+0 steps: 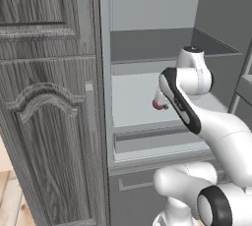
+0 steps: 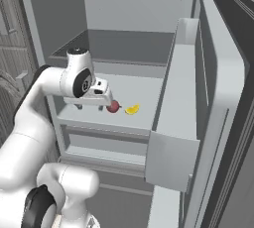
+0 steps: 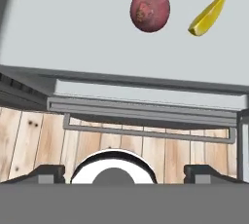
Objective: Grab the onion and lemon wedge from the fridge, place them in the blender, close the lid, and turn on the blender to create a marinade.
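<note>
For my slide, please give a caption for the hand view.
Looking down from the hand: onion and lemon wedge lie apart on the fridge shelf.

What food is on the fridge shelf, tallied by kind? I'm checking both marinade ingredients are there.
Onion: 1
Lemon wedge: 1
Total: 2, lying side by side and apart on the fridge shelf.

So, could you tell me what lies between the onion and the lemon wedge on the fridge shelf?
Nothing: in the hand view, bare pale shelf separates the onion from the lemon wedge. The right base view agrees.
</note>
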